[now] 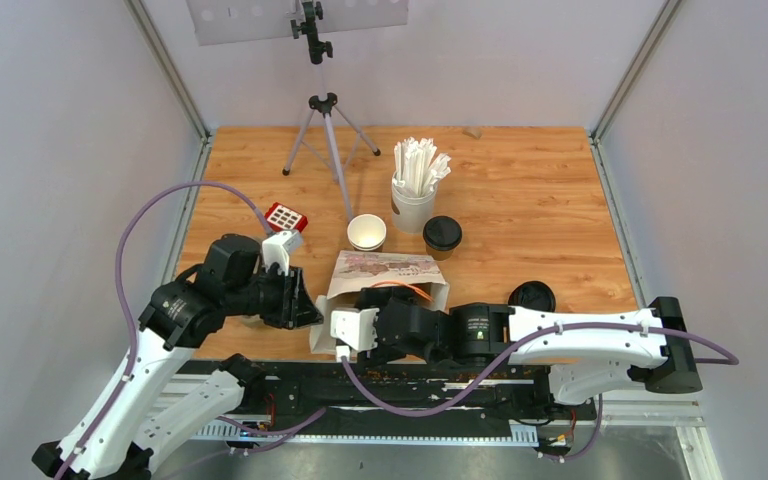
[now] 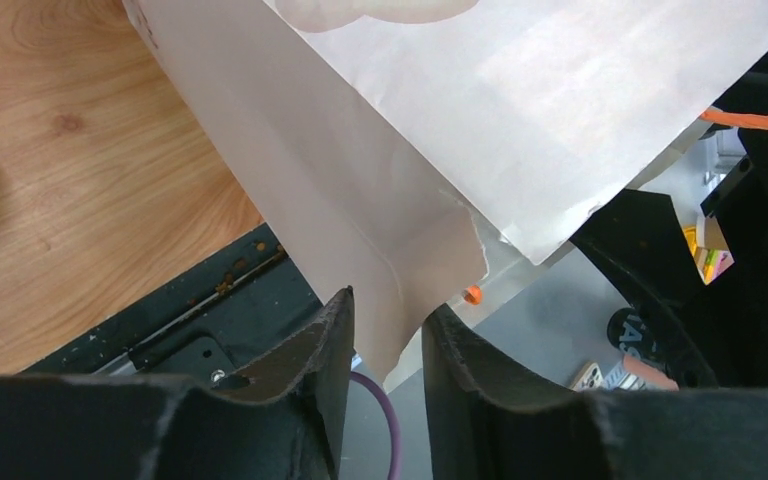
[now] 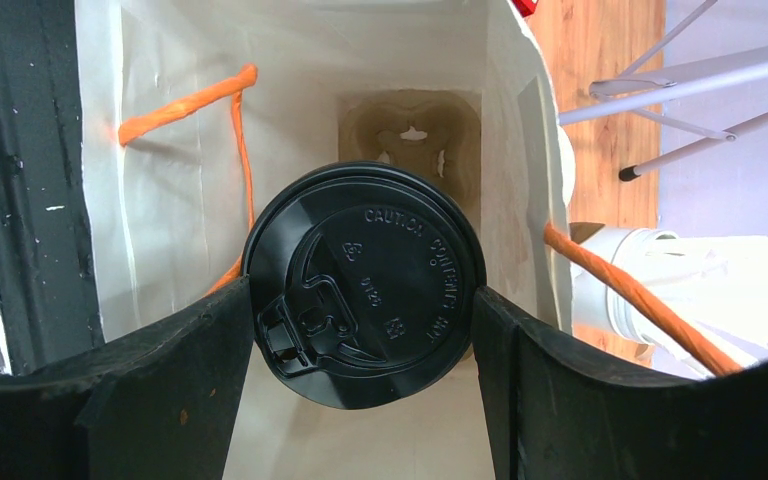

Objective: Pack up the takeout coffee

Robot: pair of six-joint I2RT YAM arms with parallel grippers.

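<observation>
A white paper bag (image 1: 385, 268) with orange handles lies on its side, mouth toward me. My right gripper (image 1: 385, 302) is shut on a coffee cup with a black lid (image 3: 365, 280) and holds it in the bag's mouth (image 3: 180, 200); the gripper (image 3: 365, 335) has one finger on each side of the lid. A brown cardboard carrier (image 3: 410, 150) sits at the bag's bottom. My left gripper (image 1: 300, 305) is closing on the bag's near-left edge; in its wrist view the gripper (image 2: 390, 305) has its jaws close together with a fold of the bag (image 2: 440, 130) between them. A second lidded cup (image 1: 442, 235) stands behind the bag.
An unlidded paper cup (image 1: 367, 232) and a white cup of wrapped straws (image 1: 415, 190) stand behind the bag. A pile of black lids (image 1: 531, 296) lies right of it. A tripod (image 1: 325, 130) and a small red item (image 1: 285, 217) stand at the back left.
</observation>
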